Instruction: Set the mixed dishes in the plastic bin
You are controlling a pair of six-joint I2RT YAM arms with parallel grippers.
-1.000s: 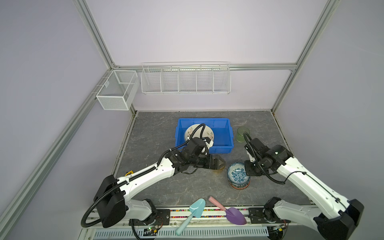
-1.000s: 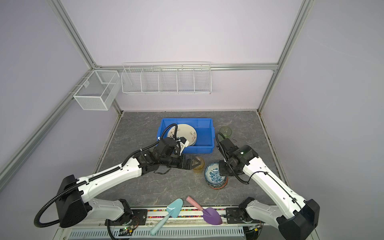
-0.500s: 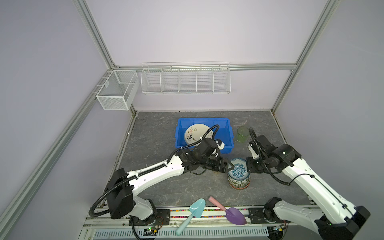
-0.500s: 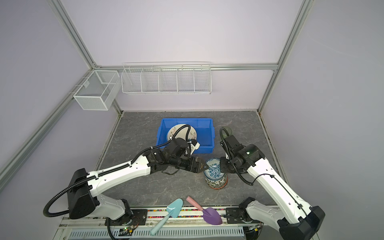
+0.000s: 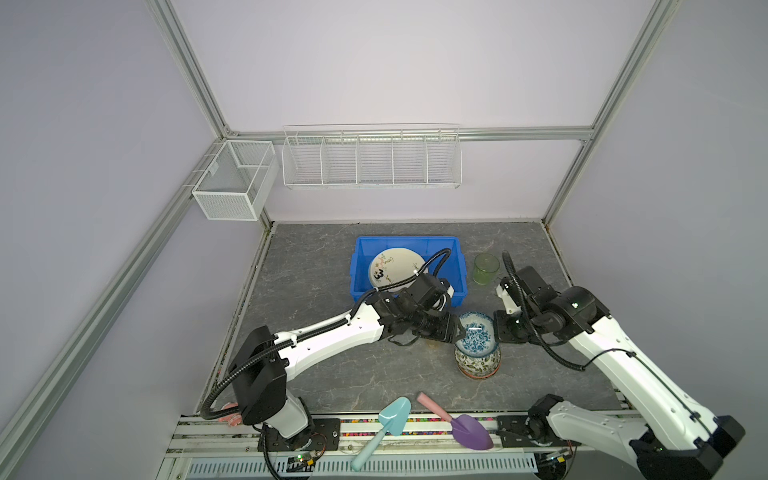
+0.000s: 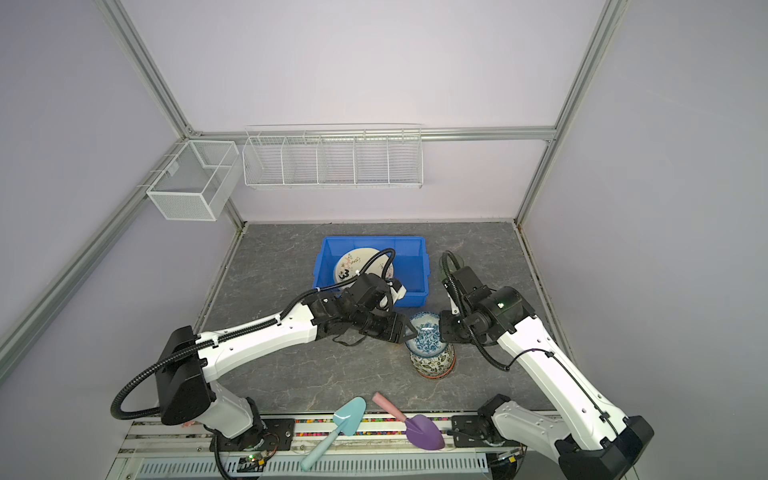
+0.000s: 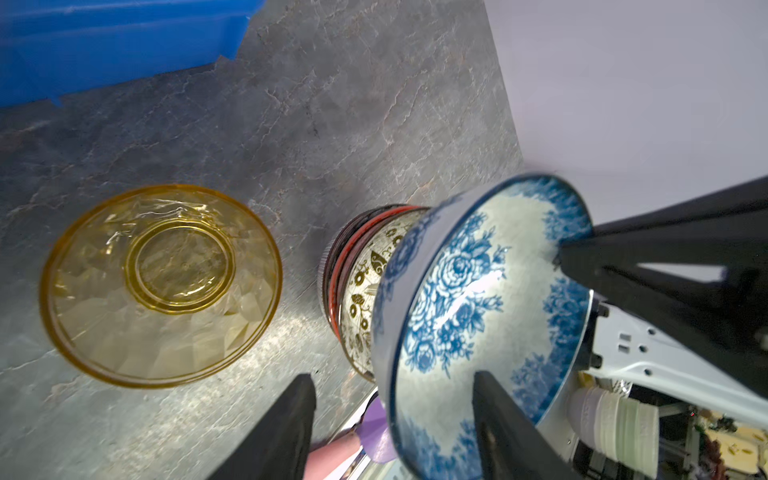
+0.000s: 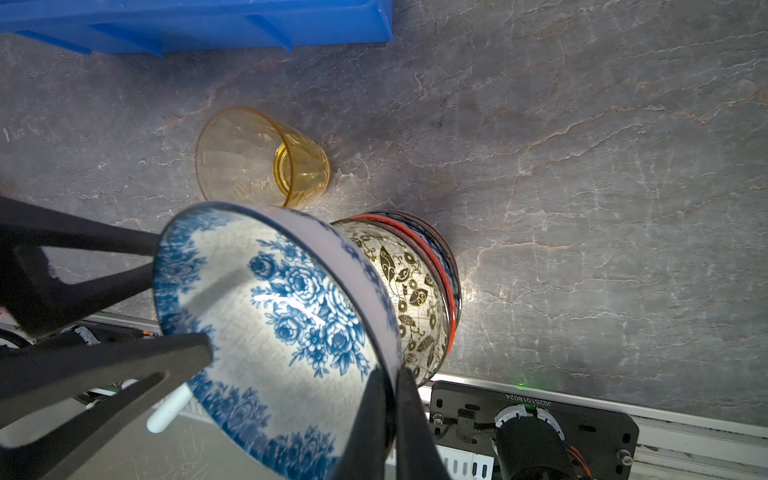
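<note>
Now, short of the bright blue rectangular plastic bin (image 5: 409, 240), your left claw (image 7: 391, 375) has swung in, half-open astride the rim of the blue-and-white floral bowl (image 8: 291, 299); your right claw (image 8: 388, 376) pinches that rim, tilting it over the bowl stack (image 5: 478, 365). Expect a handover; the amber glass tumbler (image 7: 160, 286) waits on the worktop.

Amber tumbler (image 8: 262, 158) just beside bowl stack (image 5: 478, 363), between it and blue bin (image 5: 407, 240); bin floor bare beside plate (image 5: 395, 268).

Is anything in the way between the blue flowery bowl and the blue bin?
Yes. A yellow glass stands on the table between the bowl and the bin, and the left tool reaches across above it. The bowl hangs higher, so it may clear the glass.
</note>
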